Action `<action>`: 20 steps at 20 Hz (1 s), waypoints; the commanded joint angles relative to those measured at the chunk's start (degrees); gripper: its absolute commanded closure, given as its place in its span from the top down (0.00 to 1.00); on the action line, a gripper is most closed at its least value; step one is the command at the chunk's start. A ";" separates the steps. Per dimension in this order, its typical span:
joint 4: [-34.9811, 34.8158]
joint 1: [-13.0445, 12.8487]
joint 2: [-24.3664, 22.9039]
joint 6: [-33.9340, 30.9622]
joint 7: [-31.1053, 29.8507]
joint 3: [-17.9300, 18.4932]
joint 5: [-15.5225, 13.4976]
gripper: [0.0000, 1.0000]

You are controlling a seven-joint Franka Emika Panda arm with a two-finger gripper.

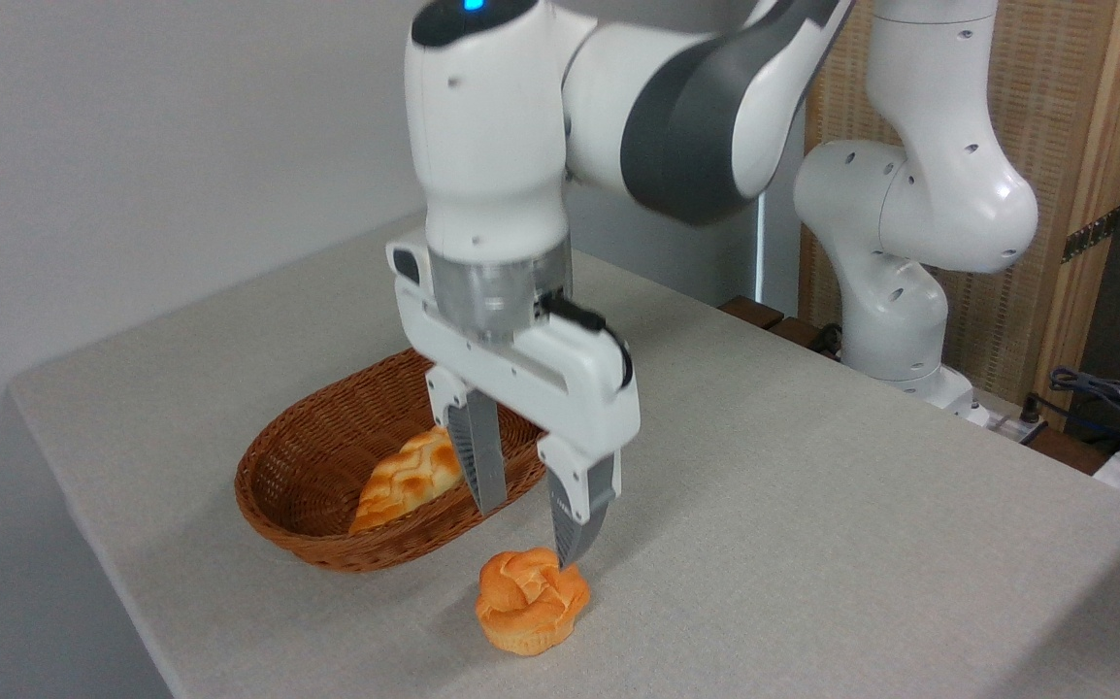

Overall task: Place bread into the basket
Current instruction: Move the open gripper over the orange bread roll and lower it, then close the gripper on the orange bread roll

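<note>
Nearest the camera, the bread [531, 602] is seen resting on the table [812, 544], just below the gripper [526, 534] and outside the basket [327, 466]. The gripper is held wide, with nothing between its jaws; the nearer fingertip [570, 544] appears to touch or hover at the bun's top, while the farther one hangs behind it, in front of the basket rim. Behind and to the left of the hand, the basket is found close beside the bun, and a longer braided loaf [405, 481] is already lying in it.

A poor grasp is judged to be the main risk. The jaws seem set off toward the back of the bun rather than straddling it, so on closing the bun could be nudged aside or pinched at its edge. The farther finger might also be caught on the wicker rim.

Actual contact between fingertip and bun cannot be confirmed. Part of the loaf is hidden by the finger.
</note>
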 commanded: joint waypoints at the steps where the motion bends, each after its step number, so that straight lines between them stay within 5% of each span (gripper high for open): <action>1: -1.58 -0.30 1.80 4.88 1.26 0.37 0.52 1.00; 16: -1.58 -0.47 5.84 7.62 2.57 0.37 1.04 0.97; 20: -1.76 -0.47 6.28 7.53 2.49 0.37 0.96 0.50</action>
